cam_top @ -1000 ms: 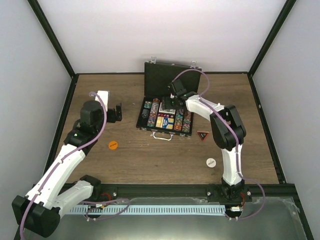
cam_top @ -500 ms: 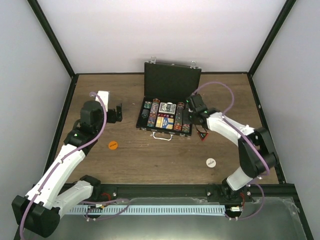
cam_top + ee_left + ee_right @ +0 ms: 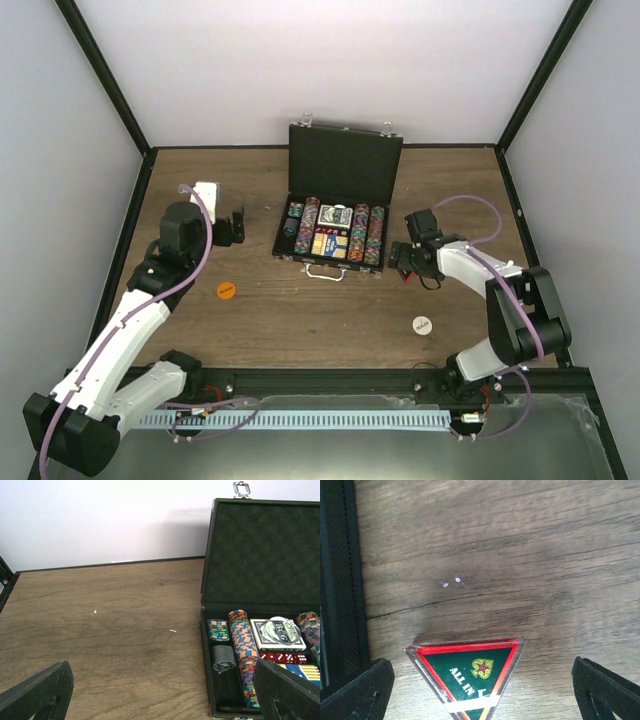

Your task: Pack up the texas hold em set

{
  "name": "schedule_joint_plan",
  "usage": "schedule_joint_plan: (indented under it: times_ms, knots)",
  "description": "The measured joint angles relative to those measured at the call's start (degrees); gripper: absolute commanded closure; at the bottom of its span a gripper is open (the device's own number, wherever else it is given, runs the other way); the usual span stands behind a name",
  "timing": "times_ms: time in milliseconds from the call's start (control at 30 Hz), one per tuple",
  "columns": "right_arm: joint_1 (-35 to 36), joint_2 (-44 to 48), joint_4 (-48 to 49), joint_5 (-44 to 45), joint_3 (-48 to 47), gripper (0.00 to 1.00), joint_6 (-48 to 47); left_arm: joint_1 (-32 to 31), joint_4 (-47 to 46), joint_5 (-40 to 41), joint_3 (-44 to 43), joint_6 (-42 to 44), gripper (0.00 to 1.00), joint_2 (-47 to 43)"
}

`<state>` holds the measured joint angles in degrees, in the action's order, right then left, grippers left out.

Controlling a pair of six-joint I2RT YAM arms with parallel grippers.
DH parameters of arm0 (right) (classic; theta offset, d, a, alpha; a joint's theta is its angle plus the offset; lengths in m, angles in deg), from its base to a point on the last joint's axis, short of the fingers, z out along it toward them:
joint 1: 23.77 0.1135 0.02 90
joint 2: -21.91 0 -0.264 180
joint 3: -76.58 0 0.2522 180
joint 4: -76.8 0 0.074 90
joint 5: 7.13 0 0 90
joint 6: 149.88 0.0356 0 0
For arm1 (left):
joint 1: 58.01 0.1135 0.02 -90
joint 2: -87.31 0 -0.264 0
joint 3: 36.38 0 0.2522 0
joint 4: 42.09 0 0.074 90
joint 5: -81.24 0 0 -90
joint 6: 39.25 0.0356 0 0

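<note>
The black case [image 3: 345, 152] stands open at the table's middle, lid upright. Its tray holds rows of multicoloured chips [image 3: 305, 225] and the black-and-white card deck [image 3: 335, 216]; both show in the left wrist view, chips [image 3: 242, 647] and deck [image 3: 276, 634], with a pale round disc lying on the deck. The dark triangle [image 3: 467, 672], marked ALL IN, lies flat on the wood right of the case. My right gripper [image 3: 405, 263] is open and low over it, a finger on each side [image 3: 480, 700]. An orange disc [image 3: 226, 290] and a white disc [image 3: 422, 324] lie on the table. My left gripper [image 3: 237, 228] is open and empty, left of the case.
The case's right wall [image 3: 340, 580] runs close along the right gripper's left finger. Red dice [image 3: 282, 657] sit in the tray below the deck. Black frame rails border the table, and the wood left of the case [image 3: 115, 645] is bare.
My right gripper has left the case's tray, swung right and toward the front, and come down over the triangle. The left arm has not moved.
</note>
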<state>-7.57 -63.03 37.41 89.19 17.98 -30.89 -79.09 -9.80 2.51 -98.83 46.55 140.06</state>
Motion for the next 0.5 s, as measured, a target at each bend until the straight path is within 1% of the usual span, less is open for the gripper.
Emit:
schedule_joint_plan:
  times_ms: [367, 500]
  knots:
    - [0.0, -4.2, 0.0, -1.4, -0.9, 0.03, -3.3, 0.0, 0.0, 0.0, 0.1, 0.0, 0.00, -0.1]
    - [0.0, -6.3, 0.1, -1.1, -2.9, 0.10, -4.3, 0.0, 0.0, 0.0, 0.1, 0.0, 0.00, -0.1]
